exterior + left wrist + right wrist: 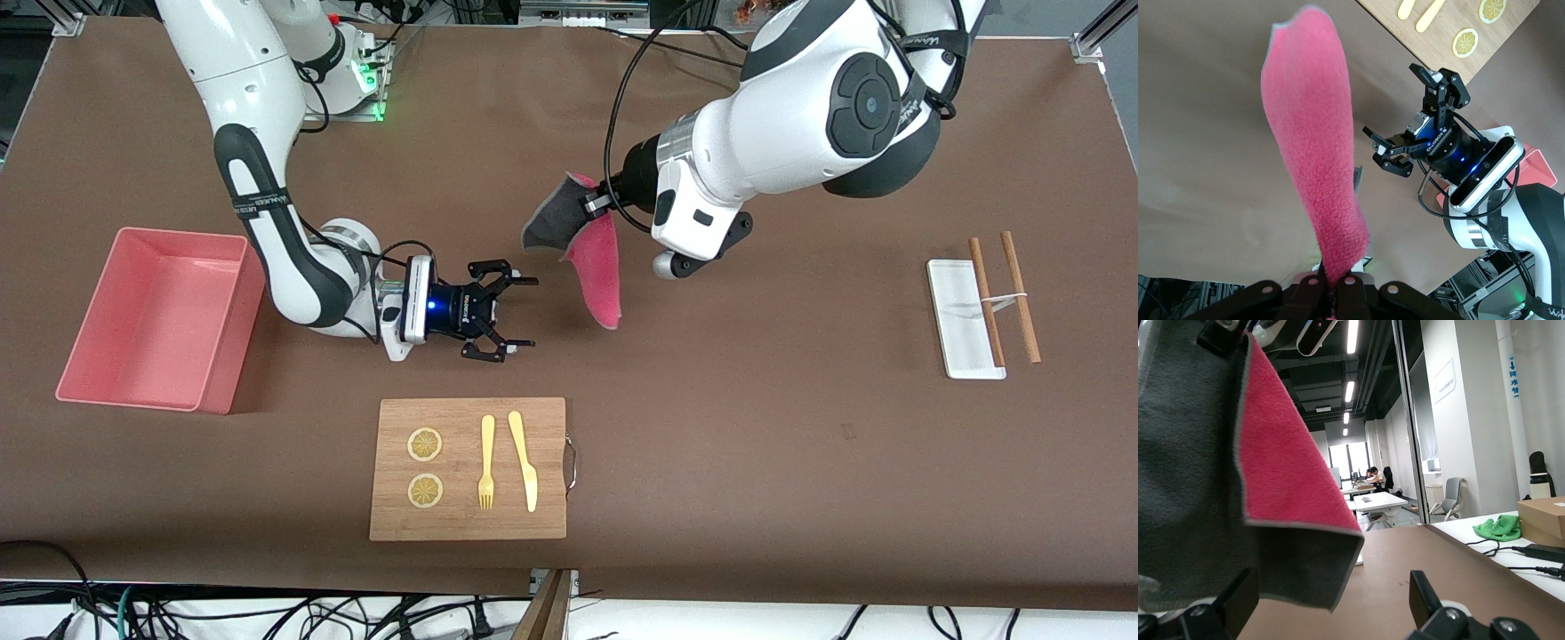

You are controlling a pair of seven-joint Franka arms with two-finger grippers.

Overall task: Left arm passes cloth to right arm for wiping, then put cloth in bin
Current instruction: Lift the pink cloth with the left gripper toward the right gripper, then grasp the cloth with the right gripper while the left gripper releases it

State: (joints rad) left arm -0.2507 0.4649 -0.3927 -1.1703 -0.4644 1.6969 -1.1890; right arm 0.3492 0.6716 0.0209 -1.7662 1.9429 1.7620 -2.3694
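Note:
The cloth (597,271) hangs in the air over the middle of the table, magenta on one face and dark grey on the other. My left gripper (594,203) is shut on its top edge. In the left wrist view the cloth (1315,147) droops away from the shut left gripper (1335,297). My right gripper (523,311) is well above the table beside the cloth, open and pointing at it without touching. In the right wrist view the cloth (1238,473) hangs just ahead of the open right gripper (1333,587). The pink bin (233,347) sits at the right arm's end of the table.
A wooden cutting board (547,462) lies nearer the front camera, carrying two lemon slices (425,444), a yellow fork (486,476) and a yellow knife (524,462). A small white tray (956,307) with two brown chopsticks (1019,298) lies toward the left arm's end.

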